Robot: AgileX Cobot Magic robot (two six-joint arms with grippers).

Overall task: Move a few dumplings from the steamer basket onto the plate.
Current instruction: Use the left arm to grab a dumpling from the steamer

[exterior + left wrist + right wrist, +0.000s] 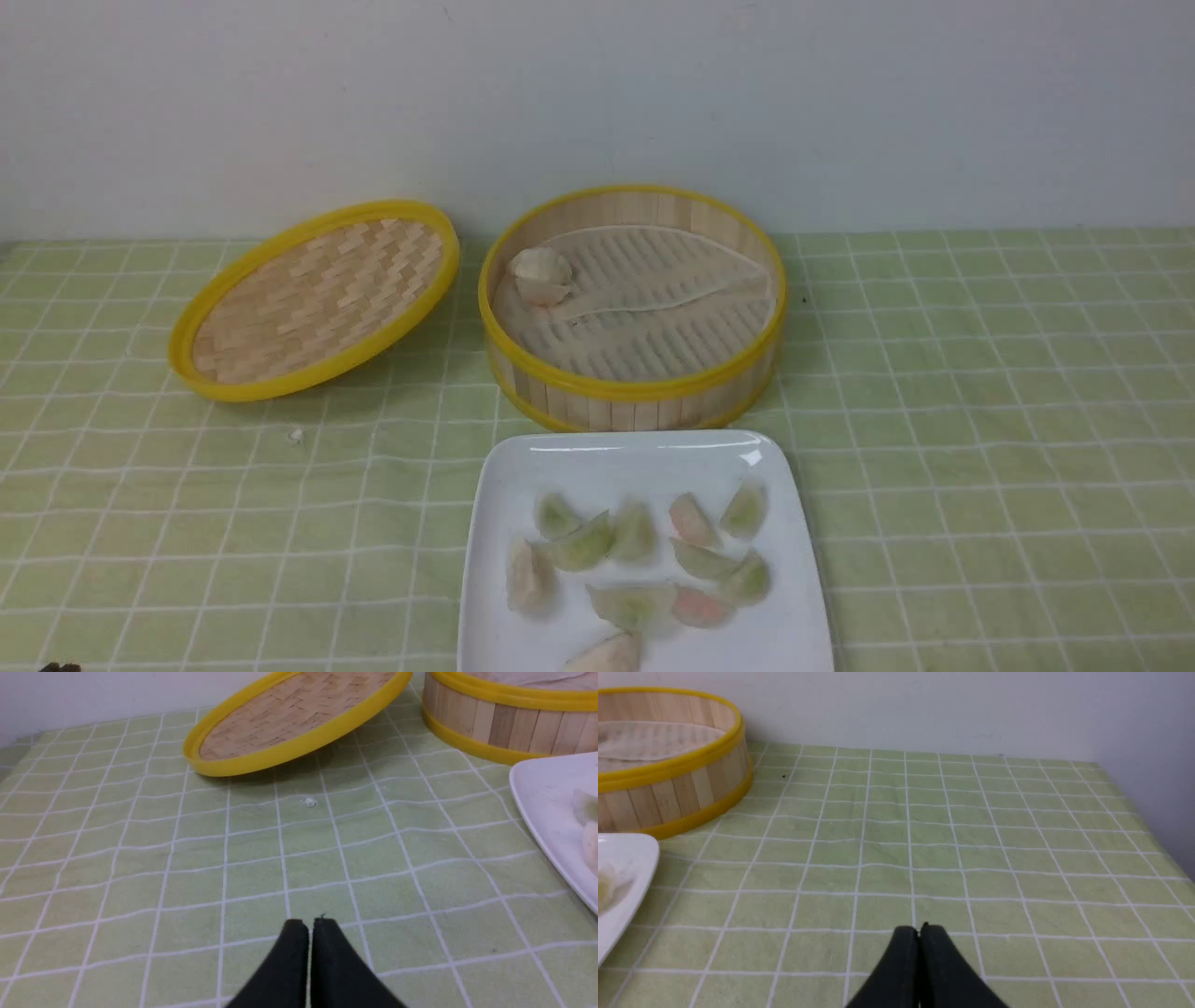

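Note:
The round bamboo steamer basket [635,387] with yellow rims stands at the middle back. One whitish dumpling [541,273] lies on its pale liner at the left side. In front of it the white square plate [616,457] carries several greenish and pink dumplings [635,532]. My left gripper [310,924] is shut on nothing, low over the cloth to the left of the plate [542,788]. My right gripper [919,929] is also shut and empty, over the cloth to the right of the plate [630,858] and the basket [677,793]. Neither gripper shows in the front view.
The shallow woven lid [317,299] with a yellow rim lies tilted to the left of the basket, also in the left wrist view as the lid [289,723]. A small white crumb [296,435] sits on the green checked cloth. A pale wall stands behind the table.

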